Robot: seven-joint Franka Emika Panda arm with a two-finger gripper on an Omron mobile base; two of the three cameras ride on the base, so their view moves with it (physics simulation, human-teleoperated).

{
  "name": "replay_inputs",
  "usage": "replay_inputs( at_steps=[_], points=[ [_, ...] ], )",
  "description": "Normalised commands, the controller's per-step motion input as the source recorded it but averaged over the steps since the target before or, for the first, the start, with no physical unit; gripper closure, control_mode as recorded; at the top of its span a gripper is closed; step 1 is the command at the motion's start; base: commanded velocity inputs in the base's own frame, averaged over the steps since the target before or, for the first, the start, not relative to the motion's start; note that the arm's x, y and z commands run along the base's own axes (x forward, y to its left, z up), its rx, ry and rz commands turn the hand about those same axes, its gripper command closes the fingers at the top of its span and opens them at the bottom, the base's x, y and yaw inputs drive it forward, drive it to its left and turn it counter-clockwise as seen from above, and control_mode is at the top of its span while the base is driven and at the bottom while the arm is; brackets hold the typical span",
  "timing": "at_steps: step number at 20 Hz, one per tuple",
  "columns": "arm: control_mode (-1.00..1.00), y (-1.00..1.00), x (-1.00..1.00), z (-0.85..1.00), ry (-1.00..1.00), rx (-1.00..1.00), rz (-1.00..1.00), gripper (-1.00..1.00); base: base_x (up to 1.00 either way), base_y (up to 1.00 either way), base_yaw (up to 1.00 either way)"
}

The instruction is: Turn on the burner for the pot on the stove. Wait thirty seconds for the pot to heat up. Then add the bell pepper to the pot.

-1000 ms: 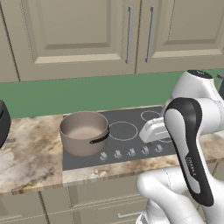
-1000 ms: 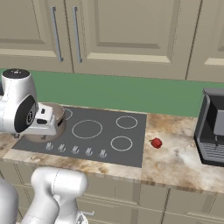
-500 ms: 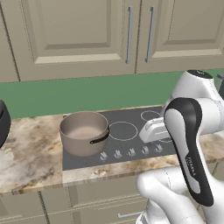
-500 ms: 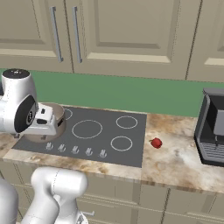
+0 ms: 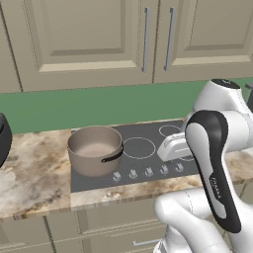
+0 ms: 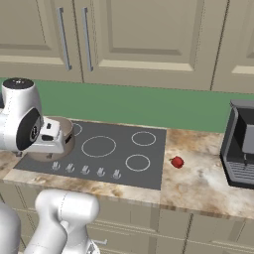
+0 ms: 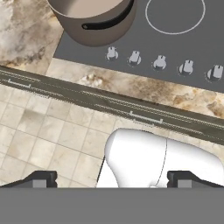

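We find the hand [image 7: 112, 183] wide and empty, the stove [image 7: 175, 48] knobs [image 7: 160, 62] apparently ahead of it, beyond the worktop [image 7: 109, 83] edge.

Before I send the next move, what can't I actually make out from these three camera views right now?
- Wide taupe-brown metal pot: in the right base view the white arm covers most of it.
- Five small silver knobs: too small in every view to read their settings, so burner state is unknown.
- Black appliance: cut off by the left edge of the left base view.
- Small red bell pepper: too small for detail.
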Motion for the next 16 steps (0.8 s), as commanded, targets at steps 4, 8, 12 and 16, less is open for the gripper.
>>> replay_inputs(
  at_steps=[4,8,12,16],
  points=[
    [-1.0,0.0,0.0,0.0,0.0,0.0,0.0,-1.0,0.0,0.0,0.0],
    [-1.0,0.0,0.0,0.0,0.0,0.0,0.0,-1.0,0.0,0.0,0.0],
    [-1.0,0.0,0.0,0.0,0.0,0.0,0.0,-1.0,0.0,0.0,0.0],
    [-1.0,0.0,0.0,0.0,0.0,0.0,0.0,-1.0,0.0,0.0,0.0]
  ],
)
